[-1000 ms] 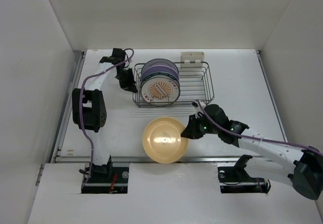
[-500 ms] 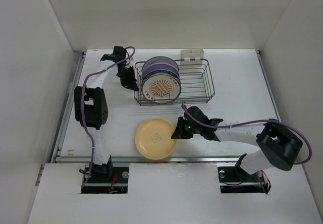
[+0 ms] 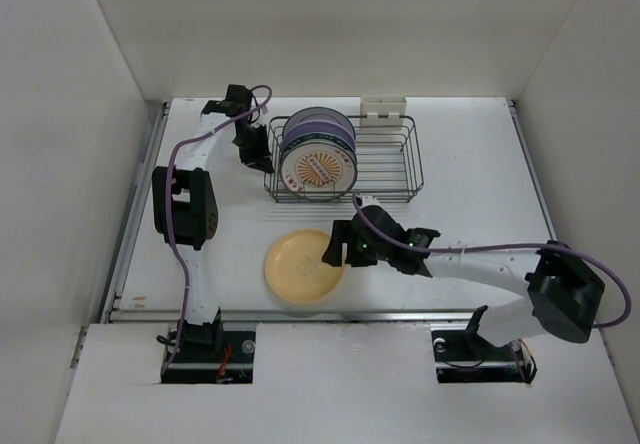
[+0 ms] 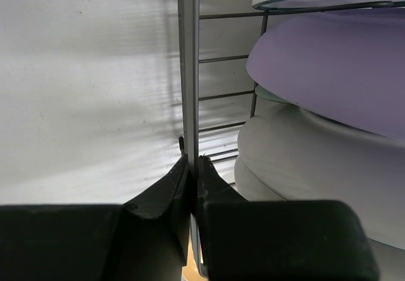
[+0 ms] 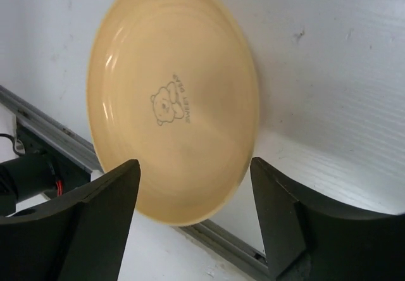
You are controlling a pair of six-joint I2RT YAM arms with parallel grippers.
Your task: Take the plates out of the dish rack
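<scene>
Obs: right gripper (image 5: 193, 164) opened wide, empty; yellow plate (image 3: 303, 267) left on table (image 3: 470, 144) at 6 o'clock of rack (image 3: 400, 169), so one unloaded; left gripper (image 4: 192, 167) pinched the rack's 9 o'clock wire.

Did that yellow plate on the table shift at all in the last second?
Yes. The yellow plate slid left: against the dish rack, its centre went from just right of the sunburst plate to just left.

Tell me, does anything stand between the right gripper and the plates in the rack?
Only the near wire wall of the rack lies between the right gripper and the plates. Nothing covers them from above. The yellow plate lies beneath the gripper.
</scene>
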